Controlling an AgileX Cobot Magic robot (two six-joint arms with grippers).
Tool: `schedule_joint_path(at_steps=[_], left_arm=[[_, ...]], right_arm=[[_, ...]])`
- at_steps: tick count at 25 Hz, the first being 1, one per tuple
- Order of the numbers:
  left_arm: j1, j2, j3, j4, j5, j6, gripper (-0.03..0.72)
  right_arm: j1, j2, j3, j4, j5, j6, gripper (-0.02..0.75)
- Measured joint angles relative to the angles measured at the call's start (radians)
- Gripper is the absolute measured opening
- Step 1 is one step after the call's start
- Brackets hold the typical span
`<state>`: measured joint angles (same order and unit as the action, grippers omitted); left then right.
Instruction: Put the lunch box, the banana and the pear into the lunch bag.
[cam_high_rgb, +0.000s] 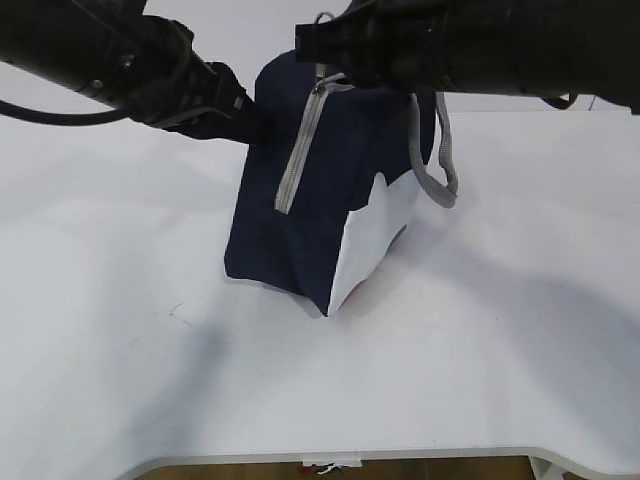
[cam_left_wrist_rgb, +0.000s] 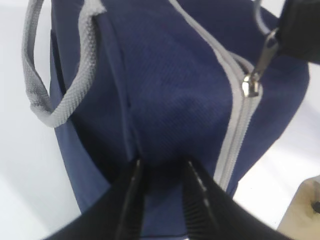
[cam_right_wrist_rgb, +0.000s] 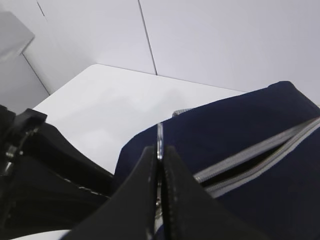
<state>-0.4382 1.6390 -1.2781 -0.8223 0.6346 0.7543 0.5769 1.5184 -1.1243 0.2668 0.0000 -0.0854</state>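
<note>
Standing upright mid-table in the exterior view: one lunch bag (cam_high_rgb: 320, 200), navy with a white corner panel, grey zipper (cam_high_rgb: 298, 160) running down the near face from the top edge. Left gripper (cam_high_rgb: 243, 118) pressed against the bag's upper left side; right gripper (cam_high_rgb: 318, 48) directly above the zipper's top end, nearer the pull. No lunch box, banana or pear visible anywhere.

Seen from the left wrist: fingers (cam_left_wrist_rgb: 131, 192) still apart, closing on a fold of the bag's fabric to brace it; slider (cam_left_wrist_rgb: 251, 89) and ring pull (cam_left_wrist_rgb: 267, 50) up to the right, one grey handle (cam_left_wrist_rgb: 55, 75) to the left.

Seen from the right wrist: fingers (cam_right_wrist_rgb: 172, 195) pressed together on the thin metal pull (cam_right_wrist_rgb: 160, 141); zipper line extending rightward, slightly parted there.
</note>
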Motion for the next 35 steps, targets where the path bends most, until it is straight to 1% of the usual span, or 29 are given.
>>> schedule_joint_path(at_steps=[3, 5, 6, 8, 13, 19, 27, 30, 35], left_arm=[[0.0, 0.014, 0.0, 0.002, 0.0, 0.002, 0.052], [0.0, 0.015, 0.0, 0.008, 0.0, 0.004, 0.001], [0.0, 0.015, 0.0, 0.012, 0.0, 0.005, -0.008], [0.0, 0.015, 0.0, 0.035, 0.006, 0.006, -0.01], [0.0, 0.001, 0.0, 0.113, 0.096, 0.007, -0.01], [0.0, -0.025, 0.0, 0.14, 0.194, 0.007, -0.01], [0.0, -0.025, 0.0, 0.221, 0.279, 0.008, -0.01], [0.0, -0.025, 0.0, 0.242, 0.297, 0.008, -0.01], [0.0, -0.025, 0.0, 0.249, 0.325, 0.008, -0.01]], right_arm=[[0.0, 0.001, 0.0, 0.0, 0.0, 0.0, 0.013], [0.0, 0.002, 0.0, 0.0, 0.0, 0.0, 0.013], [0.0, 0.002, 0.0, 0.0, 0.0, 0.0, 0.013], [0.0, 0.002, 0.0, 0.0, 0.0, 0.0, 0.013], [0.0, 0.005, 0.0, 0.0, 0.0, 0.0, 0.013], [0.0, 0.005, 0.0, 0.0, 0.0, 0.0, 0.013], [-0.002, 0.005, 0.0, 0.0, 0.0, -0.016, 0.013], [-0.032, 0.009, 0.0, 0.0, -0.007, -0.024, 0.013], [-0.099, 0.036, -0.007, 0.002, -0.018, -0.025, 0.013]])
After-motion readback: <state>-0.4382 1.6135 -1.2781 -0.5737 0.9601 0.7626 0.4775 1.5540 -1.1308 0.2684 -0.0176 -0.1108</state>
